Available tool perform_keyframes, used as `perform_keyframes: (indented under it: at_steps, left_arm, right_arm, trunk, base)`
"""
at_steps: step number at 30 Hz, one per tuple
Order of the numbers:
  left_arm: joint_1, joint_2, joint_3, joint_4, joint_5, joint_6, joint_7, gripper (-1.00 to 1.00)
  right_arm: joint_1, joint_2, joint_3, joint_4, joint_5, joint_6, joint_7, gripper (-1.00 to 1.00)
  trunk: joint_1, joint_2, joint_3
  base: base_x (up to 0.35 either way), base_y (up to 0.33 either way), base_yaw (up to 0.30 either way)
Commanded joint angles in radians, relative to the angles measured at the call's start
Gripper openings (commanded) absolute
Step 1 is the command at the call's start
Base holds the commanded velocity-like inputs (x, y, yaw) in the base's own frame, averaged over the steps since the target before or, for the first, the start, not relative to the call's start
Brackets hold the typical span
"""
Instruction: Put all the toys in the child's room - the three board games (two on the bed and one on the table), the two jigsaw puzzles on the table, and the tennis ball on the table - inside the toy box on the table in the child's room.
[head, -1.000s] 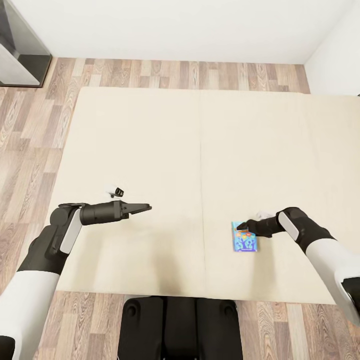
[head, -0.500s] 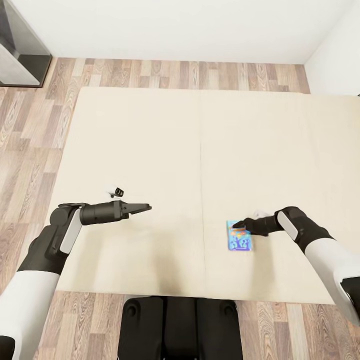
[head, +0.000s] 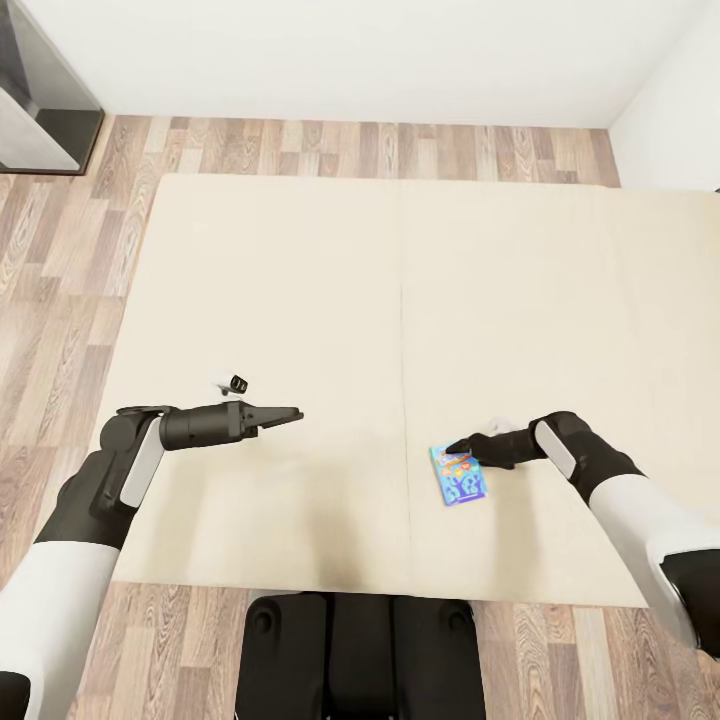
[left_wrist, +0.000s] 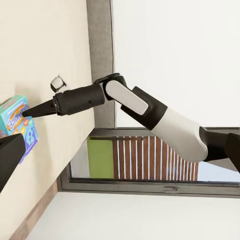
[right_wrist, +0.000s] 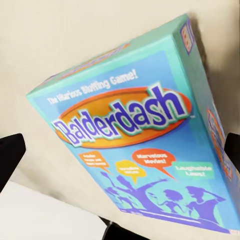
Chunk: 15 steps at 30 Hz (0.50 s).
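The Balderdash board game (head: 460, 474) lies flat on the bed (head: 300, 260) near its front edge, right of the centre seam. The right end effector (head: 458, 447) touches its far edge, fingers spread either side, released. The left end effector (head: 290, 413) hovers over the bed's left half, open and empty.

One board game (head: 459, 474) on one bed (head: 300, 290); two grippers: left (head: 290, 414), right (head: 456, 448).

Board game (head: 460, 474) lies on the bed (head: 300, 260), at about 5 o'clock from bed centre. Right gripper (head: 458, 446) at its 12 o'clock edge. Left gripper (head: 290, 413) well apart, toward 9 o'clock. Floor (head: 60, 260) surrounds the bed.
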Motion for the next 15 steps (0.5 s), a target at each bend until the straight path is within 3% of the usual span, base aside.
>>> perform_keyframes:
  at_steps: [1,15]
  left_arm:
    - [0.0,0.001,-0.002,0.0,0.003,0.008,-0.001,1.0]
    - [0.0,0.002,-0.003,0.0,0.003,0.008,-0.001,1.0]
  right_arm:
    - [-0.001,0.0,0.005,-0.001,0.006,0.0,0.006,1.0]
    - [0.0,0.003,0.009,0.003,0.009,-0.01,-0.001,1.0]
  trunk:
    - [0.001,-0.002,-0.001]
    - [0.001,-0.002,-0.001]
  base:
    - [0.0,0.0,0.0]
    - [0.0,0.0,0.0]
